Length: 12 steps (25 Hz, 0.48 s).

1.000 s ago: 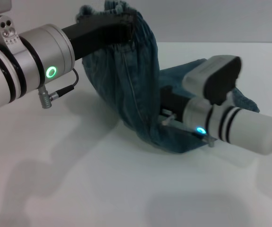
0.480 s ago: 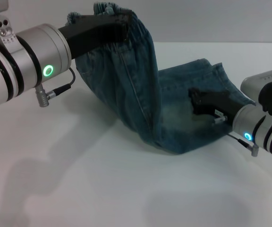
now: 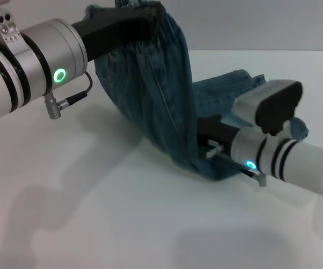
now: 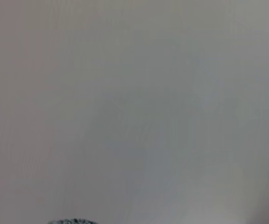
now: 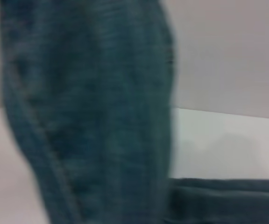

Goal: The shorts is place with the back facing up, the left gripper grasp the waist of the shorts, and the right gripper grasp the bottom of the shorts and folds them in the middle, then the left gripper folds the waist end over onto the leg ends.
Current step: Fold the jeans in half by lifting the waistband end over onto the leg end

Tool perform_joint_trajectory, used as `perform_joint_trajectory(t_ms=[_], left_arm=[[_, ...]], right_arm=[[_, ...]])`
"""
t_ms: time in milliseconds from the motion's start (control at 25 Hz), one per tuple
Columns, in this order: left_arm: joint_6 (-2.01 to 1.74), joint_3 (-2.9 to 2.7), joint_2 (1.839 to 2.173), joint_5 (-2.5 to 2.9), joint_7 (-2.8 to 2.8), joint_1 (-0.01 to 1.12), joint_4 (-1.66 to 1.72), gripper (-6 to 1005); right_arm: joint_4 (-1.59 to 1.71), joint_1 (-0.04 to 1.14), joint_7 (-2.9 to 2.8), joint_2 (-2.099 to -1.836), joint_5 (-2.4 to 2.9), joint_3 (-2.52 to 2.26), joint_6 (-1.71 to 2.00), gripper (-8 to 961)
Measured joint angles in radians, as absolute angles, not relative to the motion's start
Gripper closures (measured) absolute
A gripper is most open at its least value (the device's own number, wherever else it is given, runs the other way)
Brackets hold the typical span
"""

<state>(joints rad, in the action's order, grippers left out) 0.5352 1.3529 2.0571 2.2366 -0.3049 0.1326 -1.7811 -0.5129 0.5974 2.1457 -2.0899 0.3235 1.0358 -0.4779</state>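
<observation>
Left gripper holds the waist aloft, right gripper low at the fold

In the head view the left gripper (image 3: pixel 147 22) is raised high over the white table (image 3: pixel 94 213), its black fingers clamped on the waist of the shorts (image 3: pixel 150 12), whose ruffled band bunches above and around the fingertips. The silver wrist behind it shows a green light ring. From that grip the shorts (image 3: pixel 156 95) hang down in a long drape of blue-green denim, a stitched seam running down the middle of the hanging part, and reach the table at a fold near the centre of the scene. Beyond the fold the rest of the garment lies flat on the table, stretching away to the robot's right, with the leg ends (image 3: pixel 251 81) at the far side.

The right gripper (image 3: pixel 202 128) sits low, just beside the hanging cloth and over the flat-lying part; its fingertips are hidden against the denim, so I cannot tell whether they are spread or closed.

The right wrist view is filled with the hanging denim close up. The left wrist view shows only a pale blank surface
</observation>
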Motion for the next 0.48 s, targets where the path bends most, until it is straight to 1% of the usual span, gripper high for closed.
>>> perform_joint_trajectory(t_ms=[480], left_arm=[[0.521,1.362,2.057,2.236,-0.31,0.15,-1.786,992]], right_arm=[[-0.528,0.692,2.068,-2.091,0.324,0.976,-0.469,954]])
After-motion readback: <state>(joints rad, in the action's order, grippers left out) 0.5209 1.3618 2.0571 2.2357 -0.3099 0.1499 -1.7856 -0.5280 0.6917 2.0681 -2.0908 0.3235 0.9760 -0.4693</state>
